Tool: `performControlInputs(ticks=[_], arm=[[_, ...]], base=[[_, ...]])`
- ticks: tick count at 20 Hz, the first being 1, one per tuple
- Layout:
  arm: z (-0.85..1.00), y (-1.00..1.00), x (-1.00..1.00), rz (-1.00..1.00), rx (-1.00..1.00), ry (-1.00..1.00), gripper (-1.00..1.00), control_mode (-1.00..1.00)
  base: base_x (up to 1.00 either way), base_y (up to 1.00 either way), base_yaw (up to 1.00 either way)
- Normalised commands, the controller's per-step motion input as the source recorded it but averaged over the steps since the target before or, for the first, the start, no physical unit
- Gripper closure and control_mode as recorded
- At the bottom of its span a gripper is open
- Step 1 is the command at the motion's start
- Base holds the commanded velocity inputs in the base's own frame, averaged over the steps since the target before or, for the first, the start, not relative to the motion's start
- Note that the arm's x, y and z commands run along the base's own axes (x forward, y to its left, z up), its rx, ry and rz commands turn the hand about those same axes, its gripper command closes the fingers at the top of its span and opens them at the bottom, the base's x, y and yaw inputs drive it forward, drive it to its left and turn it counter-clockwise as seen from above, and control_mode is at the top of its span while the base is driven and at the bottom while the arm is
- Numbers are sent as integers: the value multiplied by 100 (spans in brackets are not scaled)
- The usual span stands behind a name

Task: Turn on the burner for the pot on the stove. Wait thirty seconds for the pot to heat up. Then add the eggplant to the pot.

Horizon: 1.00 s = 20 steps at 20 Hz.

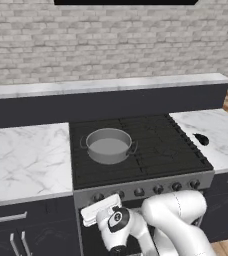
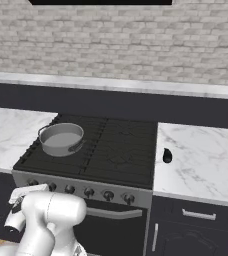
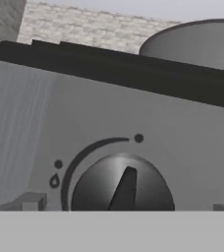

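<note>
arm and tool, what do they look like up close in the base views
The arm is glossy white with rounded, bulbous links and a dark round joint cap showing a small pale mark. The tool is a flat white block with a dark underside. No cables or lettering can be made out.

The grey pot (image 1: 108, 145) stands upright on the stove's (image 1: 151, 150) front-left burner (image 1: 93, 162); the small dark eggplant (image 1: 201, 139) lies on the counter to the right.

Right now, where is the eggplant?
The eggplant lies on the marble counter right of the stove, near its edge, apart from the pot.
</note>
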Motion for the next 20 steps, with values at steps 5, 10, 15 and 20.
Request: performControlInputs(ticks=[5,10,15,20], arm=[[-36,0,37,0,16,0,100,-100],[-22,2,10,-1,12,-5,100,-100],[-13,1,1,-2,13,-6,100,-100],[-4,3,-1,0,0,-9,100,-100]], base=[[0,0,0],[0,0,0],[0,0,0],[0,0,0]])
